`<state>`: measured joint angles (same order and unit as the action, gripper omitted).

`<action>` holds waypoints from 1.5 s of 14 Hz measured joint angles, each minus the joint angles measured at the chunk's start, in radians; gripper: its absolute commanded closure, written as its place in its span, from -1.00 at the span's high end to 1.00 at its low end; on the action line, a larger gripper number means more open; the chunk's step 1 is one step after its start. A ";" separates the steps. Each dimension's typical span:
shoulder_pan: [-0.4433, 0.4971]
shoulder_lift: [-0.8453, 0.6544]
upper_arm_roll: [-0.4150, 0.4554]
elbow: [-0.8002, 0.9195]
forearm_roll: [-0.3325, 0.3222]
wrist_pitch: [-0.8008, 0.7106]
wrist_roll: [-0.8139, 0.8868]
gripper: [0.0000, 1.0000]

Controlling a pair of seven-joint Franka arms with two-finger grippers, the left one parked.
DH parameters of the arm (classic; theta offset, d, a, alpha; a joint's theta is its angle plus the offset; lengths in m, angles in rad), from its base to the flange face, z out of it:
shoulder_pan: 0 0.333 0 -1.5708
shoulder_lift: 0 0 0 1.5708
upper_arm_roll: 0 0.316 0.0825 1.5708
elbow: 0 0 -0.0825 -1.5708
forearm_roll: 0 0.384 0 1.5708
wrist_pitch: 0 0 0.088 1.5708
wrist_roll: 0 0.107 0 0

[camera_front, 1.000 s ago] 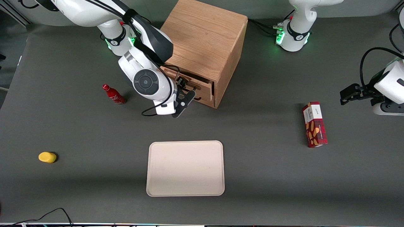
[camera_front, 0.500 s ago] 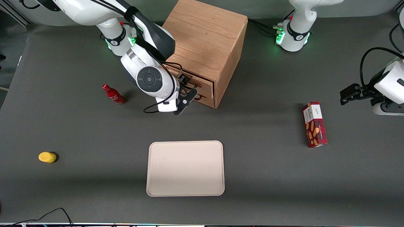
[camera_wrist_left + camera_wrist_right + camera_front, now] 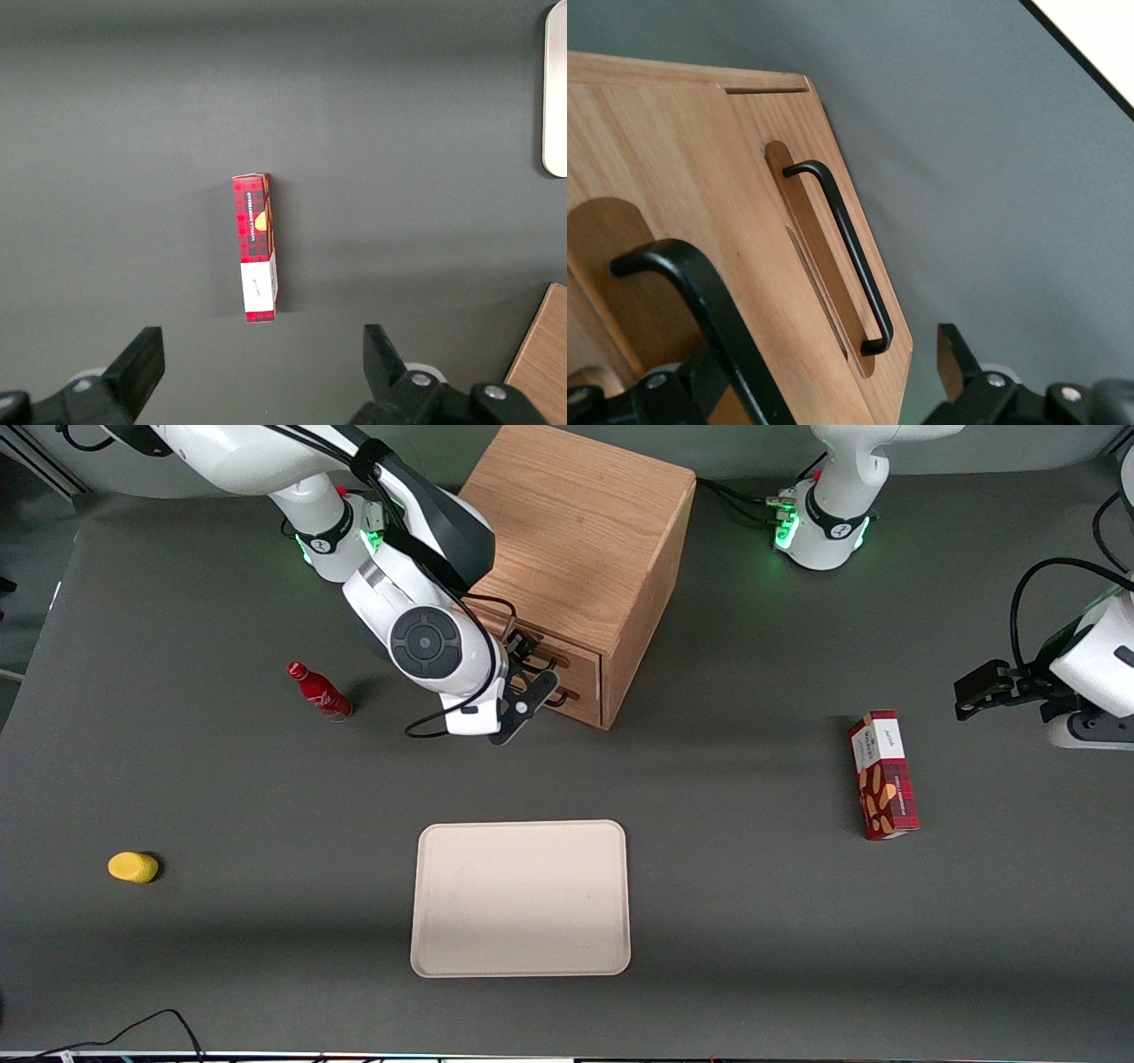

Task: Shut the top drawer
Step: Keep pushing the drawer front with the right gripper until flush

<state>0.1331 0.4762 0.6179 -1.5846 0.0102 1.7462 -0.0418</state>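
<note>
While gripper (image 3: 529,684) presses top drawer (image 3: 567,657) – fingers spread; cabinet (image 3: 580,549)

right arm: white, elbow bent, reaching low | black two-finger gripper (image 3: 524,691): fingers spread apart, wrist angled down

Gripper (image 3: 524,682) at top drawer (image 3: 574,662) front, prob. touching — tray (image 3: 521,897) nearer cam, bottle (image 3: 319,691) beside arm.

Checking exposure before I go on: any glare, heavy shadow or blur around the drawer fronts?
Front view: even light, no glare; the gripper and arm cover part of the top drawer, with soft shadow under the cabinet. Right wrist view: the black handle reads crisp; the near finger looks blurred.
</note>
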 measured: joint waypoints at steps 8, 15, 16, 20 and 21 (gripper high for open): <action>-0.005 0.000 0.011 -0.001 -0.005 -0.001 0.045 1.00; -0.009 0.000 0.030 -0.003 -0.017 0.000 0.086 1.00; -0.011 0.000 0.032 0.001 -0.018 -0.007 0.086 1.00; -0.017 -0.006 0.044 0.070 -0.019 -0.112 0.086 1.00; -0.017 -0.008 0.048 0.087 -0.019 -0.134 0.087 1.00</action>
<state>0.1157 0.4680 0.6663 -1.4977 -0.0085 1.6120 0.0451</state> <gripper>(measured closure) 0.000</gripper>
